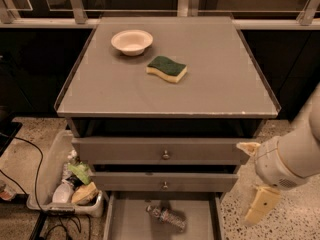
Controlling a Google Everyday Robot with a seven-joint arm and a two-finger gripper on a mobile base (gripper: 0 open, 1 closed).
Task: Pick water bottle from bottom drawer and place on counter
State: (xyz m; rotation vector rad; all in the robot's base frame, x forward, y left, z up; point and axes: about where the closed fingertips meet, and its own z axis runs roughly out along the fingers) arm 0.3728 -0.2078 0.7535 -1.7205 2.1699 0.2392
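Grey bottom drawer (129, 220) holds water bottle (166, 217); claw (254, 176) spread wide beside it.

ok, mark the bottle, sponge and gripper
bottle (166, 217), camera view, mid-body
sponge (167, 68), camera view, green top
gripper (246, 183), camera view, midway between its fingertips, right of the drawers

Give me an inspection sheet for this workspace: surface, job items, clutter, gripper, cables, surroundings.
Surface: counter flat and grey, holds a bowl and a sponge.
Job's things: water bottle lying on its side in the open bottom drawer.
Clutter: bin of mixed items on the floor, left of the cabinet.
Gripper: gripper open, empty, to the right of the drawer fronts, apart from the bottle.
Cables: black cable on the floor by the bin.
Surroundings: speckled floor; railing behind.
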